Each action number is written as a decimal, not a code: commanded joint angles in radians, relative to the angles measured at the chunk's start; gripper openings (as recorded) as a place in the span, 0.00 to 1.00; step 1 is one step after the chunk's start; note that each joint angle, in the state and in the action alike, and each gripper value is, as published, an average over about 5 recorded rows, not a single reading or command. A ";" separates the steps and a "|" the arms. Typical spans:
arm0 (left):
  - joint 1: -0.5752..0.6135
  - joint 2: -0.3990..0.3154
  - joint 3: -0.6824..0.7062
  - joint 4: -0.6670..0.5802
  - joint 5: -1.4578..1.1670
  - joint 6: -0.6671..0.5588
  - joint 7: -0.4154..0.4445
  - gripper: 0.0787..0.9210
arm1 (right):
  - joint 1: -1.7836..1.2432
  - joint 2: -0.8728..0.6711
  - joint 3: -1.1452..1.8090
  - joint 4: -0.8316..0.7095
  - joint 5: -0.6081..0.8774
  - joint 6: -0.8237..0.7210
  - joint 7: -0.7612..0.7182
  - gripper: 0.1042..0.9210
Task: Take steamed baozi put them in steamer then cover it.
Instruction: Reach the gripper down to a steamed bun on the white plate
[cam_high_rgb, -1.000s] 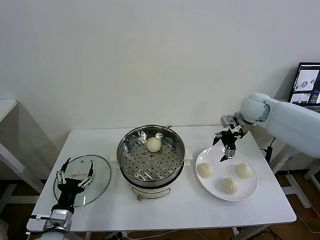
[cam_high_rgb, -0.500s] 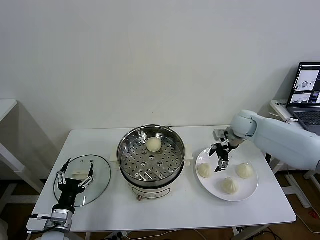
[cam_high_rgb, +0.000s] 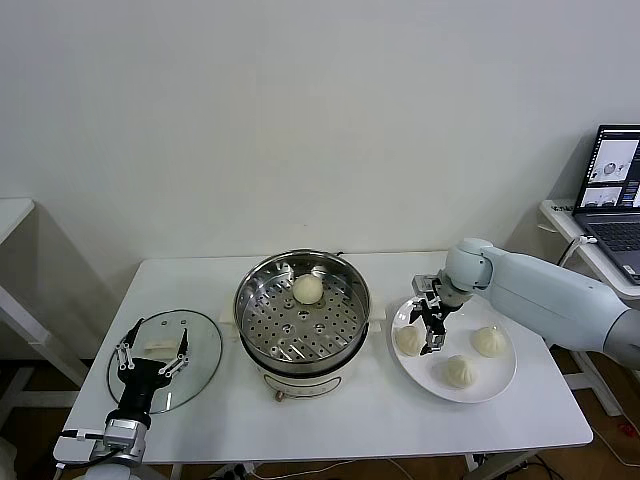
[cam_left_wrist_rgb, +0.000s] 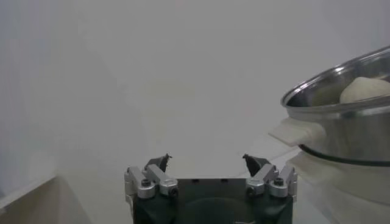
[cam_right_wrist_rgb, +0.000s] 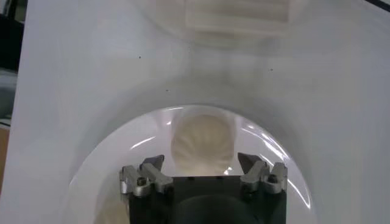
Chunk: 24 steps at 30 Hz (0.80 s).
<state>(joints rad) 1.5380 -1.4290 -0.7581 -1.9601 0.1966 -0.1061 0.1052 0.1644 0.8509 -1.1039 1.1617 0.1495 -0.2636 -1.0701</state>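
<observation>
The right arm has swung in from the far right edge of the worktop (cam_high_rgb: 330, 420) and dropped low. Its right gripper (cam_high_rgb: 432, 330) now hangs over the left side of the white plate (cam_high_rgb: 495, 385), right above the leftmost bun on the plate (cam_high_rgb: 408, 340). A second ago it was higher and further right, above the back part of the plate. Its fingers are spread wide with nothing between them. From the wrist camera that same bun (cam_right_wrist_rgb: 201, 143) sits squarely in the gap between the fingertips, so this looks like the line-up for the next pick.

One baozi in the steamer (cam_high_rgb: 307, 289) already rests on the perforated tray at the far side of the steamer (cam_high_rgb: 302, 318). Three are left on the plate: the targeted one, another at the right (cam_high_rgb: 489, 341) and one at the near side (cam_high_rgb: 458, 371).

The left gripper (cam_high_rgb: 150, 352) has not moved. It waits near the front-left corner, fingers spread and empty, over the glass cover (cam_high_rgb: 200, 350), which lies flat on the worktop left of the steamer.

My guess is the right gripper only needs to sink a little and close gently, since soft dough would dent easily.
</observation>
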 joint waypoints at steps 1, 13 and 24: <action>-0.002 0.001 -0.001 0.004 0.001 -0.001 0.001 0.88 | -0.023 0.016 0.010 -0.011 -0.022 0.000 0.008 0.88; -0.003 0.002 0.000 0.008 0.000 -0.008 0.007 0.88 | -0.030 0.041 0.024 -0.030 -0.045 0.001 0.003 0.79; -0.006 -0.001 0.007 0.007 0.002 -0.007 0.005 0.88 | 0.000 -0.006 0.024 0.009 -0.028 0.002 -0.002 0.69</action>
<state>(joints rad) 1.5322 -1.4298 -0.7531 -1.9517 0.1970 -0.1141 0.1110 0.1487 0.8658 -1.0815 1.1524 0.1145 -0.2608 -1.0713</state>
